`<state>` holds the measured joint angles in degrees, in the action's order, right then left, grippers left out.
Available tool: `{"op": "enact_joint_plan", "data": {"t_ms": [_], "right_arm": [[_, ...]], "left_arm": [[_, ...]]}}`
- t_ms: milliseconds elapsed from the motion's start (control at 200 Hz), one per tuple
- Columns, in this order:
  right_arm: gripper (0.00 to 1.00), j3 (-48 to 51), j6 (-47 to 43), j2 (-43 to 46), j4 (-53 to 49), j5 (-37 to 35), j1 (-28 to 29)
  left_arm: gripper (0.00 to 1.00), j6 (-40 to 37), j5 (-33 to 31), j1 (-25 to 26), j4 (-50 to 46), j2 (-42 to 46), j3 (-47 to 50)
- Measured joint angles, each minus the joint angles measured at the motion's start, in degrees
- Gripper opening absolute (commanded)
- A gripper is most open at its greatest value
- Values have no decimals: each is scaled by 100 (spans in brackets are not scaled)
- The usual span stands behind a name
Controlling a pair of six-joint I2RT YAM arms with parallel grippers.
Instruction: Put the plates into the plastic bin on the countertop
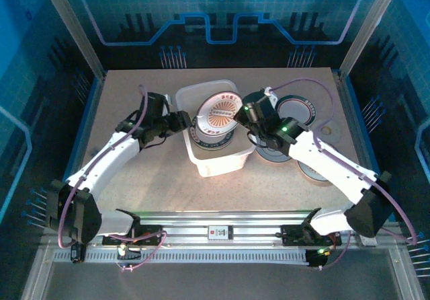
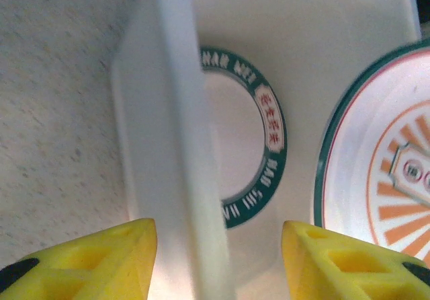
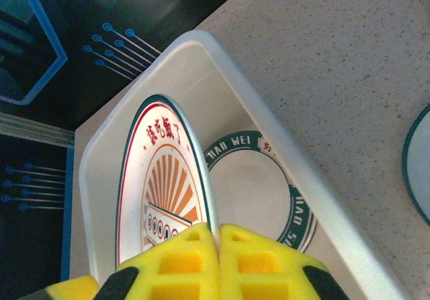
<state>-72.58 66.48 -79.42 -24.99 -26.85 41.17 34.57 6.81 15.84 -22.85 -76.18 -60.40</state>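
Note:
The plastic bin (image 1: 213,167) stands mid-countertop (image 1: 141,185). A white plate with an orange sunburst centre (image 1: 218,111) hangs tilted over the bin, and my right gripper (image 1: 240,115) is shut on its rim. In the right wrist view the gripper (image 3: 218,236) pinches that plate (image 3: 161,172) on edge above a dark lettered-rim plate (image 3: 255,185) lying flat in the bin (image 3: 269,125). My left gripper (image 1: 183,122) is open at the bin's left wall. Its jaws (image 2: 218,259) straddle the wall (image 2: 175,145) without touching it, with the lettered plate (image 2: 269,132) and the sunburst plate (image 2: 383,159) beyond.
More plates lie right of the bin: a dark-rimmed one (image 1: 299,108), a stack (image 1: 275,155) under my right arm and another (image 1: 316,173) nearer. A thin pale disc (image 1: 327,130) lies at the far right. Blue edging borders the countertop, with bare surface front left.

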Motion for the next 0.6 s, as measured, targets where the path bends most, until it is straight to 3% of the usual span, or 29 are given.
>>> {"op": "enact_joint_plan", "data": {"t_ms": [240,600], "right_arm": [[0,-273,824,-586,-79,-525,356],[0,-776,2264,-1296,-807,-1478,815]], "left_arm": [[55,-352,140,-713,-4,-2,-195],[56,-625,474,-846,-4,-157,-319]]}}
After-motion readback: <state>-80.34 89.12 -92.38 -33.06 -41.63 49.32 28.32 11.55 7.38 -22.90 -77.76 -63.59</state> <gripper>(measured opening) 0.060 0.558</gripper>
